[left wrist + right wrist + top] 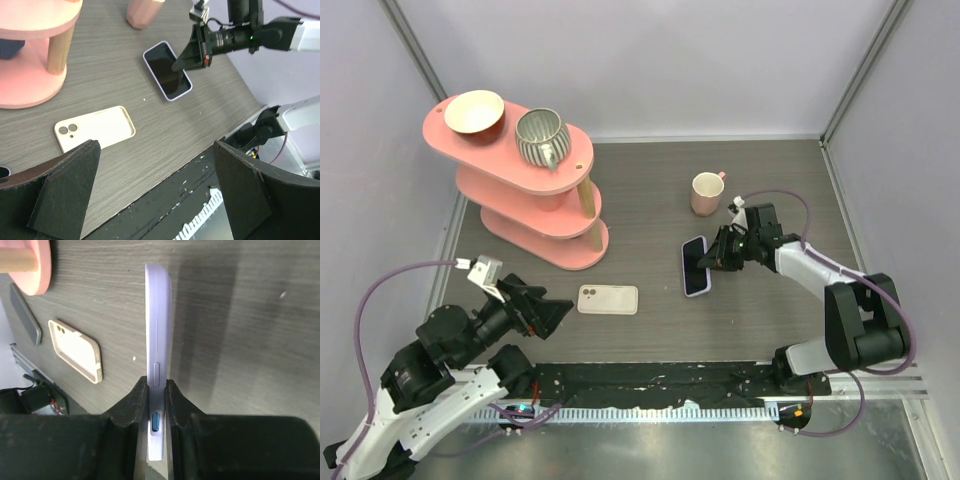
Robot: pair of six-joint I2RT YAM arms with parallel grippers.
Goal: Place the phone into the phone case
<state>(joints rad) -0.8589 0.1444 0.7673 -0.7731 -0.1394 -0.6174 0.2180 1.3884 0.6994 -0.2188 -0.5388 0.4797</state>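
Right pincer (156,387): squeezed shut on the thin side of the lilac phone with the black screen (158,315). One finger is on its face and one is on its back.
Why it holds there: I think a pinch at the edge leaves most of the phone free, so it can slide into the case.
Phone: it is held tilted just above the right part of the dark grey wooden table (770,320), screen up.
Cream oblong phone case (608,299): it lies flat with the hollow side up and the camera holes to the left. It is well apart from the phone, on its left, and nothing is in it.
Why it lies so: the open side faces up, so the phone can go in from above.
Left pincer (560,310): its fingers are spread wide and hold nothing. It is high up, to the left of the case's left end. I guess it is there to steady the case.
Job: the phone is not in the case yet, and it must travel left first.
Watch out: the grip is small, so the phone could tip or slip.
Further away: a pink mug (706,192) stands behind the phone. A pink three-shelf stand (535,240) is at the far left, with a cream bowl (473,111) and a striped grey jug (541,137) on top.
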